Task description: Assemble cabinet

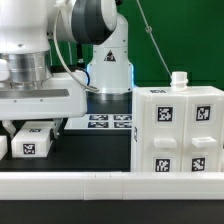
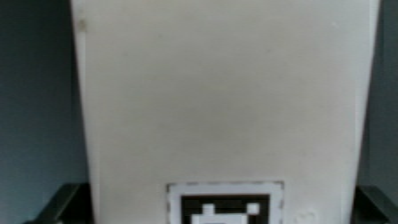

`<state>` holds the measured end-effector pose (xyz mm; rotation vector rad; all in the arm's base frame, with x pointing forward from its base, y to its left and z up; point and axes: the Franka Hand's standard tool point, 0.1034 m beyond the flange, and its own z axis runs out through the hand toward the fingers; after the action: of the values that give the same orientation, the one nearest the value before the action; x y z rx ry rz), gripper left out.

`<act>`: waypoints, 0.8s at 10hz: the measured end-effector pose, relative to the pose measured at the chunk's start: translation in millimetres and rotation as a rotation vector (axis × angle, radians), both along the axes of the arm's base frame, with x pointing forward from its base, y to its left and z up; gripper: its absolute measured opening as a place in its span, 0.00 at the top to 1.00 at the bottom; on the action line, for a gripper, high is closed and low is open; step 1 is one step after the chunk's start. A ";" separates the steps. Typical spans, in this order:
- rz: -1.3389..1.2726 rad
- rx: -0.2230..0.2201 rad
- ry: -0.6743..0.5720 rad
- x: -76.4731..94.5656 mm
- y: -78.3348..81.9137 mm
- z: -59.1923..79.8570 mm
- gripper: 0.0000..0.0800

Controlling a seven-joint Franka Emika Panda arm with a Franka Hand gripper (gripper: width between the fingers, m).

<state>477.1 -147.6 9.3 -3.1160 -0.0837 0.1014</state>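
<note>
The cabinet (image 1: 178,132), a large white box body with tag markers, stands at the exterior view's right. A small white knob piece (image 1: 179,78) sits on its top. My gripper (image 1: 36,126) is low over the table at the exterior view's left. In the wrist view a long white panel (image 2: 217,100) with one tag (image 2: 224,205) fills the space between my dark fingers (image 2: 64,205), with no gap at either side. My gripper (image 2: 222,212) is shut on this panel, which shows under the hand in the exterior view (image 1: 34,141).
Another white tagged piece (image 1: 3,146) lies at the far left edge of the exterior view. The marker board (image 1: 110,121) lies at the back by the arm's base (image 1: 108,72). A white rail (image 1: 110,182) runs along the front.
</note>
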 end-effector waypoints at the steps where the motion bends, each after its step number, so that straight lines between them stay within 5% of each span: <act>1: 0.001 0.000 -0.002 1.6 1.2 1.7 0.31; 6: -0.065 0.054 0.016 45.4 66.0 91.3 0.31; 8: -0.056 0.049 0.017 40.8 60.6 81.3 0.31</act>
<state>517.9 -86.9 90.5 -3.0646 0.0012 0.1228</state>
